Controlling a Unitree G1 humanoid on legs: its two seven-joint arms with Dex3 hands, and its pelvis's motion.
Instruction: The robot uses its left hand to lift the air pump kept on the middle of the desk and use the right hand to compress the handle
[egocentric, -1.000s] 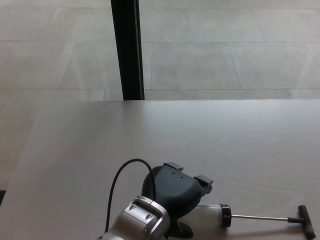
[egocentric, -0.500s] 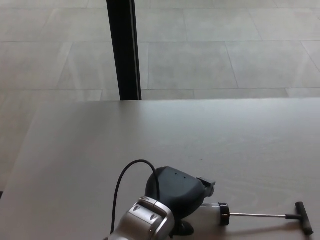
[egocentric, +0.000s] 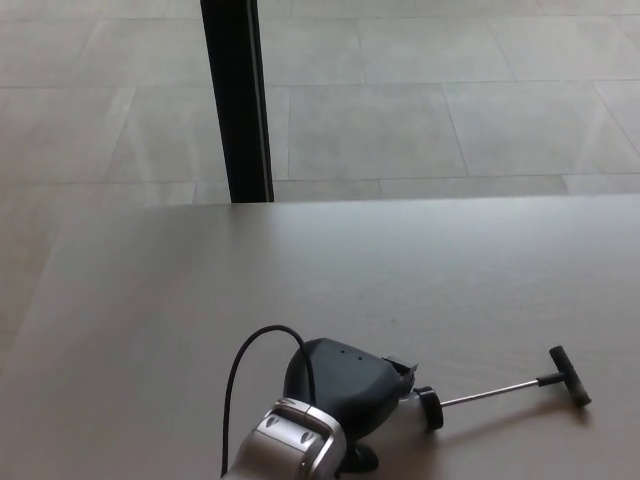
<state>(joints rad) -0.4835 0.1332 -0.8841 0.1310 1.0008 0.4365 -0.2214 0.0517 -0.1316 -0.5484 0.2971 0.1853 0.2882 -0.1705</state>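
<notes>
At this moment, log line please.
left hand: shut on pump | handle: rod out, tilted up, free | right hand: not in view | desk

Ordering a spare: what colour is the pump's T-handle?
Black T-handle, clearest in the head view.

Black left hand (egocentric: 345, 390), black-handled air pump (egocentric: 500, 388), pale grey desk (egocentric: 300, 270).

Single view only, from the robot's head, angled down and forward across the pale desk (egocentric: 420, 260). The near desk edge falls below frame; the far edge crosses mid-picture. Beyond it, tiled floor (egocentric: 420, 110) and a black vertical post (egocentric: 237, 100) fill the upper half. No second view shares coverage.
</notes>
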